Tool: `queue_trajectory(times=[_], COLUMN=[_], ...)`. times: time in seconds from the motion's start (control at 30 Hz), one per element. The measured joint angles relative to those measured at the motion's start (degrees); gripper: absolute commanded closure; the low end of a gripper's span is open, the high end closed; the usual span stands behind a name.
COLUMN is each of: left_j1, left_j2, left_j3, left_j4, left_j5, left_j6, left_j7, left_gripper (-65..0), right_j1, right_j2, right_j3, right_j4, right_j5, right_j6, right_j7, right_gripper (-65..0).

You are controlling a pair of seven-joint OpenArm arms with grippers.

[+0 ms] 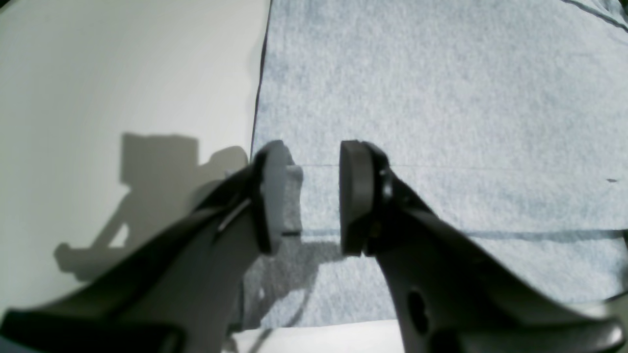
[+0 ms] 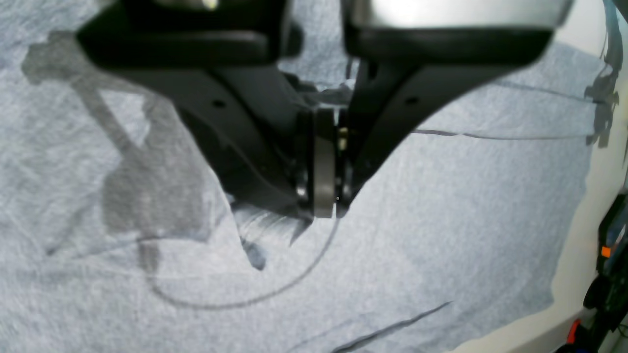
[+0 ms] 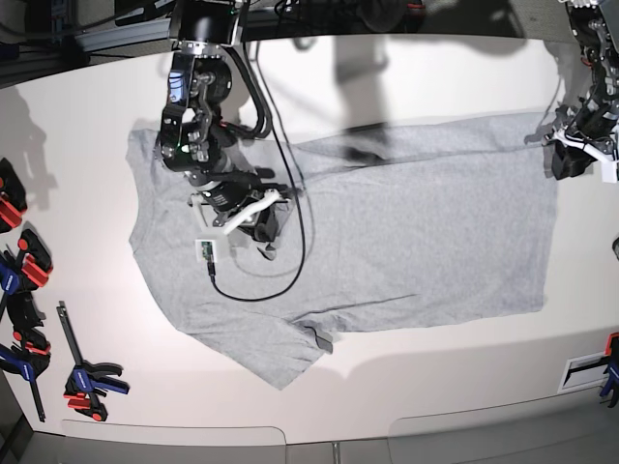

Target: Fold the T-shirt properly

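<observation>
The light grey T-shirt (image 3: pixel 416 232) lies spread flat on the white table (image 3: pixel 435 77), plain side up, with its collar end at the left of the base view. My right gripper (image 3: pixel 263 232) is down on the shirt near that end. In the right wrist view its jaws are shut (image 2: pixel 324 208), and the T-shirt (image 2: pixel 441 220) puckers into small pleats at the tips. My left gripper (image 3: pixel 566 159) is at the shirt's far right edge. In the left wrist view it stands open (image 1: pixel 309 196) just over the T-shirt (image 1: pixel 441 98) by the corner of the hem, nothing between the pads.
A black cable (image 3: pixel 261 280) from the right arm loops across the shirt; its shadow also shows below the fingers. Red and blue clamps (image 3: pixel 19 280) line the table's left edge, and another clamp (image 3: pixel 609 362) sits at the lower right.
</observation>
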Motion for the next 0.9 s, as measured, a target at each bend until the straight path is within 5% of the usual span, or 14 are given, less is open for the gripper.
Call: queue_trajectory(times=[0.53,0.7,0.9], left_j1=[0.0,0.0,0.0], left_j2=[0.0,0.0,0.0], left_j3=[0.0,0.0,0.0], left_j4=[0.0,0.0,0.0], left_j5=[0.0,0.0,0.0], left_j6=[0.0,0.0,0.0], left_j7=[-0.1,0.1,0.1], left_gripper=[-17.3,-17.3,-17.3], right_j1=[5.7,6.7,1.6], right_j2=[0.0,0.0,0.0], right_j3=[-6.1,-5.1,-3.5], right_j4=[0.0,2.2,11.4], right_j5=[-6.2,-7.3,-6.9], right_j6=[0.2,0.3,1.1], right_j7=[4.2,-3.3,-6.7], right_gripper=[-13.1,-14.0,-23.6])
